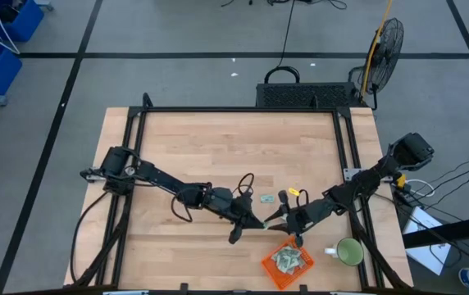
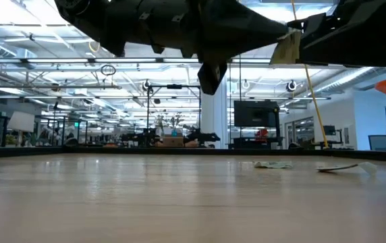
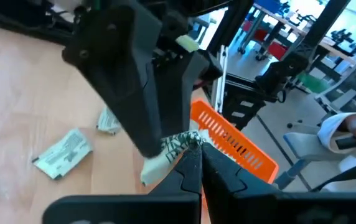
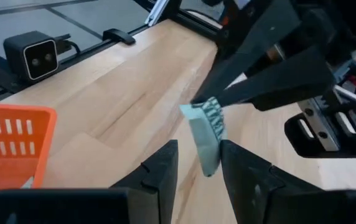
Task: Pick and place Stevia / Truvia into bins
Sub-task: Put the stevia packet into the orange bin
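High view: the two arms meet over the front middle of the table (image 1: 218, 139), their tips almost touching just at 11 o'clock from the orange basket (image 1: 287, 261). The left gripper (image 1: 259, 223) is pinched tight on a pale green and white sachet (image 4: 206, 134), holding it by one end up in the air. In the right wrist view the packet hangs down from the left fingertips (image 4: 218, 93), and its lower end sits between the right arm's own fingers (image 4: 165, 163), which stand apart on either side of it without pressing on it. The right gripper (image 1: 272, 226) is thus partly open around the packet. The low view shows the same packet (image 2: 286, 47) well above the tabletop, between the two dark arm ends.

The basket stands near the front edge of the table and already has several sachets (image 1: 286, 259) lying inside. A green mug (image 1: 350, 251) stands at 3 o'clock from the basket, close beside it. At 12 o'clock from the grippers, two more loose sachets (image 1: 266, 198) lie flat on the wood. The left wrist view shows further loose sachets (image 3: 63, 153) on the table near the basket.
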`<action>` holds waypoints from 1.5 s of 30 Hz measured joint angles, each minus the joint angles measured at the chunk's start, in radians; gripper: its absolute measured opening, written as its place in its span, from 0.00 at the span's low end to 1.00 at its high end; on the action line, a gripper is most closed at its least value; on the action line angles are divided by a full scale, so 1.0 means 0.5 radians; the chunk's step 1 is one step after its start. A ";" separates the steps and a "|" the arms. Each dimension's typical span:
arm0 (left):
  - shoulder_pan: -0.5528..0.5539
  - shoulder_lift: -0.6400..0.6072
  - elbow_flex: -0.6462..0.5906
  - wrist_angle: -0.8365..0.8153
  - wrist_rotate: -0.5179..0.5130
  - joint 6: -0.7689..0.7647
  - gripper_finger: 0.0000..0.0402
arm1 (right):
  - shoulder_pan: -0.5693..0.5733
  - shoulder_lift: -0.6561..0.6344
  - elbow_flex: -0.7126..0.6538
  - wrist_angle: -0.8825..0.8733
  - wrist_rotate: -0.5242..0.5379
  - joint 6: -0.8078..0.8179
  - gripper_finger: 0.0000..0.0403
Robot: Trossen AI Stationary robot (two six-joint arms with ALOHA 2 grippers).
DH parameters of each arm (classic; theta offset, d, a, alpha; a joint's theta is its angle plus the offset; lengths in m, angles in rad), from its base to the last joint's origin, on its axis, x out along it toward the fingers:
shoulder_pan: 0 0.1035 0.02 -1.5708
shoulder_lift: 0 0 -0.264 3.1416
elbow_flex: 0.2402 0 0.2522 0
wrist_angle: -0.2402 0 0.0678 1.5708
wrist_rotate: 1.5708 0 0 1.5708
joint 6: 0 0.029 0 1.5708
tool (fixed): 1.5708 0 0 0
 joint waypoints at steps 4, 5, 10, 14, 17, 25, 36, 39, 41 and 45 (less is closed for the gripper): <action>-0.002 0.000 0.000 -0.039 -0.033 -0.059 0.01 | 0.000 0.000 0.000 0.075 0.000 -0.019 0.29; -0.002 0.000 0.000 -0.047 -0.045 -0.061 0.01 | 0.000 -0.001 0.000 0.080 0.003 -0.020 0.29; -0.005 0.000 0.000 -0.048 -0.051 -0.064 0.01 | -0.001 -0.001 0.000 0.071 0.104 -0.049 0.29; -0.005 0.000 0.000 -0.048 -0.064 -0.071 0.01 | 0.000 -0.001 0.000 0.075 0.103 -0.050 0.29; -0.005 0.000 0.000 -0.048 -0.064 -0.081 0.01 | -0.001 -0.001 0.000 0.073 0.103 -0.050 0.27; -0.004 0.000 0.000 -0.049 -0.065 -0.146 0.02 | -0.001 -0.001 0.000 0.047 0.101 -0.102 0.06; -0.015 0.000 0.000 -0.054 -0.100 0.139 0.21 | -0.001 -0.001 0.000 -0.017 0.103 -0.098 0.02; -0.015 0.000 0.000 -0.060 -0.100 0.125 0.30 | 0.006 -0.001 0.000 -0.064 0.103 -0.075 0.01; -0.015 0.000 0.001 -0.076 -0.107 0.130 0.34 | 0.028 -0.009 0.000 -0.114 0.105 -0.029 0.01; 0.000 -0.001 0.001 -0.174 -0.228 0.130 0.39 | 0.136 -0.084 0.001 -0.191 0.105 0.109 0.02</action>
